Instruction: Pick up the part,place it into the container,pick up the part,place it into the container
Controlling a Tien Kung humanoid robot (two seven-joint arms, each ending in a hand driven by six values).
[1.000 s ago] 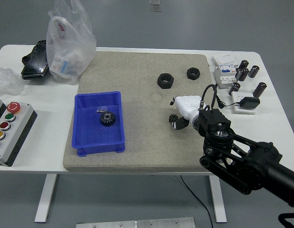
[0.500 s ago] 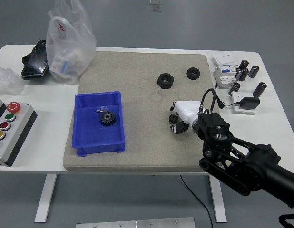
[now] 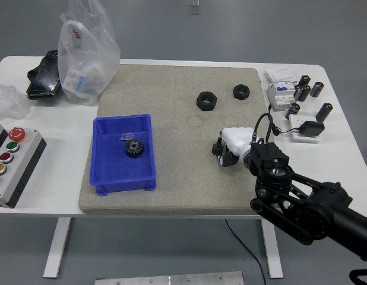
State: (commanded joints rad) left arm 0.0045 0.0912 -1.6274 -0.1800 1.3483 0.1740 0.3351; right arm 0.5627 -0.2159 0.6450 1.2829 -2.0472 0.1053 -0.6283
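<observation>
A small black gear (image 3: 218, 147) lies on the grey mat (image 3: 177, 178), right of centre. My right hand (image 3: 226, 153), white with black fingers, is on it, fingers curled around it. Whether the gear is lifted off the mat I cannot tell. A blue bin (image 3: 123, 154) sits on the left of the mat with another black gear (image 3: 133, 148) inside. Two black hex nuts (image 3: 206, 100) (image 3: 241, 91) lie at the back of the mat. The left arm is out of view.
A clear plastic bag (image 3: 86, 53) and a black tray (image 3: 44, 74) stand at the back left. A button box (image 3: 12, 163) sits at the left edge. White electrical parts (image 3: 281, 89), several black cylinders (image 3: 308, 89) and a black adapter (image 3: 311, 128) lie at the right.
My right hand has shifted slightly right and down, and its fingers have closed in around the small gear.
</observation>
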